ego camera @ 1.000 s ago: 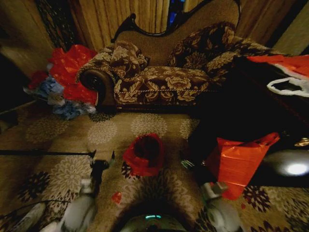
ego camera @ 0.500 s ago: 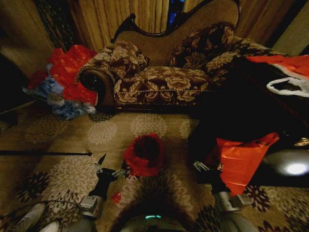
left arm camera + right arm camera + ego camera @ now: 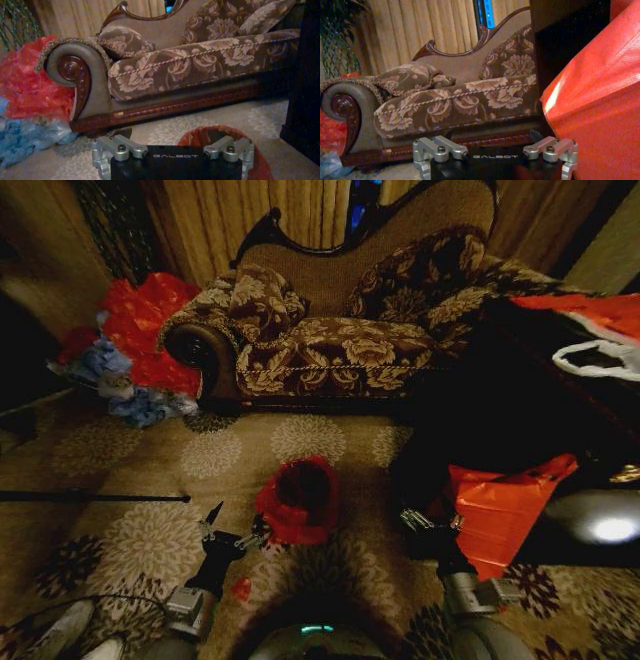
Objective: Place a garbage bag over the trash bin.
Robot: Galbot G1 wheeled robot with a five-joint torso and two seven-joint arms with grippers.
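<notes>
Head view: garbage bag draped over the trash bin, on carpet before the sofa; my left gripper just beside the bag, jaws apart, empty; my right gripper beside the orange-red bag, spread indiscernible.
Left wrist view: garbage bag before my left gripper; sofa beyond.
Right wrist view: orange-red bag beside my right gripper.

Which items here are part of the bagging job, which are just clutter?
Job:
- garbage bag, deep red, on the bin
- trash bin, inside it
- left hand, open, beside the bag

Clutter:
- sofa
- flat orange-red bag
- heap of red and blue bags
</notes>
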